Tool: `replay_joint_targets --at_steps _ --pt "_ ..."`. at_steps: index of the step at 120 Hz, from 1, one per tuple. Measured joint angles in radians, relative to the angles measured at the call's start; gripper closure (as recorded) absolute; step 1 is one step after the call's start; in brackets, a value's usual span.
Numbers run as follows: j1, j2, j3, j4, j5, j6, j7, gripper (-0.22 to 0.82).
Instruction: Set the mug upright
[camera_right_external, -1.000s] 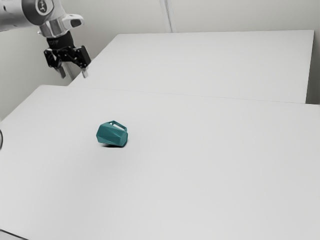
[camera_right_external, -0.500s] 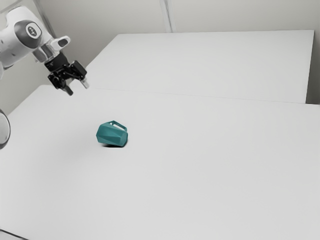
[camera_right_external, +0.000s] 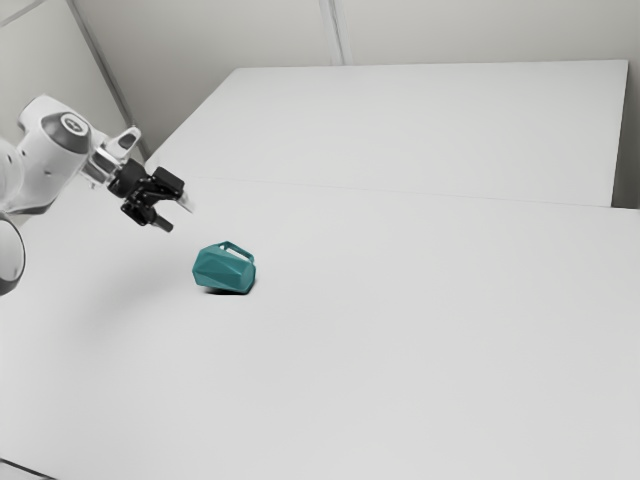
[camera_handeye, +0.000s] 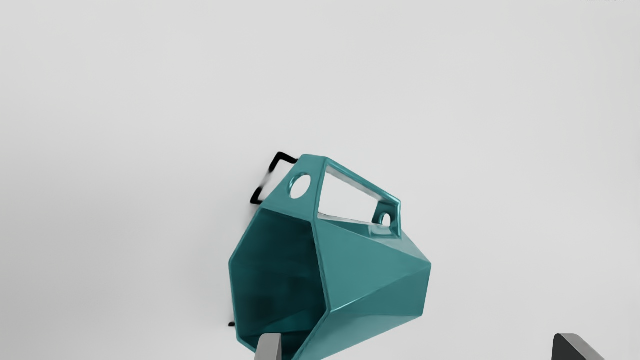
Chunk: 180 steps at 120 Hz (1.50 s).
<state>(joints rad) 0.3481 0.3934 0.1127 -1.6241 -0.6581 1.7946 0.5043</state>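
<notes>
And here in the exterior view, a pale slab (camera_right_external: 440, 130) spreads out beyond the white table (camera_right_external: 400, 350), a wall (camera_right_external: 480, 30) rising behind it, and a thin dark cable (camera_right_external: 28, 469) crosses the near corner at the exterior view's left. In from that same side comes the white arm (camera_right_external: 48, 160), and at its end the gripper (camera_right_external: 176, 215) hangs tilted, fingers spread well apart, nothing in their hold. Down on the table lies the teal mug (camera_right_external: 224, 270), on its side, handle (camera_right_external: 238, 250) uppermost in this view; the gripper is near it, above and toward the exterior view's left, not touching.

Over to the wrist view, and the table makes a plain pale backdrop, with black shadow (camera_handeye: 256, 195) just beside the handle. Both fingertips (camera_handeye: 270, 346) are in sight, wide apart, and the mug is neither gripped nor pinched. Its dark open mouth (camera_handeye: 280, 280) faces up toward the camera at a slant, one fingertip overlapping the rim, while the narrower base end points toward the other finger and lines up with the middle of the gap. The handle sits on the side away from the fingers.
</notes>
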Motion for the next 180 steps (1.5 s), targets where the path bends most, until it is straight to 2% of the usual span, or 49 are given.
replay_joint_targets --at_steps 35,108,180 --pt "0.022 -0.002 0.002 -0.124 -0.115 0.077 0.13 0.01" --pt "0.031 0.07 0.005 -0.215 -0.406 0.106 0.464 0.02" --pt "-0.011 0.058 0.005 -0.242 -0.442 0.105 0.633 0.02"
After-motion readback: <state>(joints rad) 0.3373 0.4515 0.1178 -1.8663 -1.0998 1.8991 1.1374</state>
